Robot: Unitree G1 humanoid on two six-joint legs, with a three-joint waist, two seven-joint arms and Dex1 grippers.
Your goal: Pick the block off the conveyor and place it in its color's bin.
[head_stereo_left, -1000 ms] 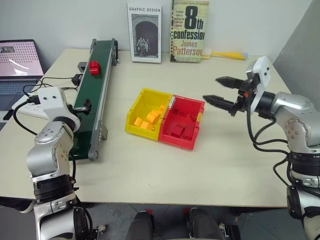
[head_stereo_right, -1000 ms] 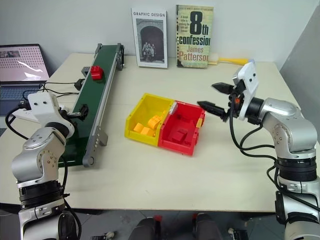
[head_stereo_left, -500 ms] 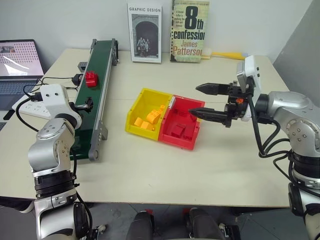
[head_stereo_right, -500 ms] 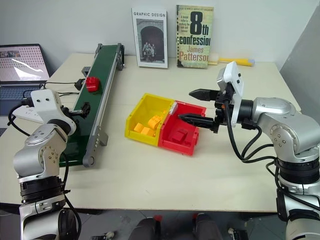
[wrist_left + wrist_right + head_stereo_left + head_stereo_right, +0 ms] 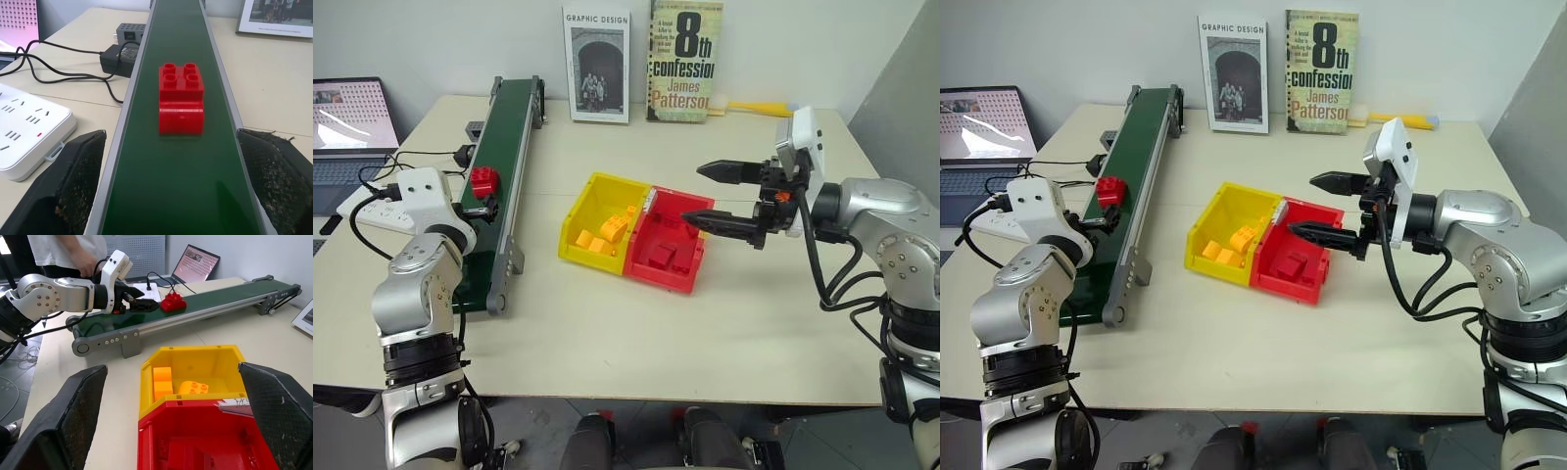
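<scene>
Red block on conveyor ahead of the wide left pincer; right pincer wide and empty at the red bin.

Bench (image 5: 636, 333), pale top, carries all items. Conveyor (image 5: 504, 147) runs along its left side, green belt, grey rails. Two books stand at the back edge: "GRAPHIC DESIGN" (image 5: 596, 64) and "8th confession, James Patterson" (image 5: 682, 61). Laptop (image 5: 347, 117) at far left, screen lit, text unreadable. Yellow bin (image 5: 597, 223) joined to red bin (image 5: 677, 242) at bench centre; yellow bricks in the first, red pieces in the second. Right pincer (image 5: 710, 196) level, jaws wide apart, holding nothing, tips at the red bin's far edge. Left pincer (image 5: 171, 196) jaws wide, straddling the belt, empty. Block (image 5: 181, 98) sits studs-up on the belt just ahead of the left pincer, untouched. White power strip (image 5: 24, 132) beside the conveyor.
</scene>
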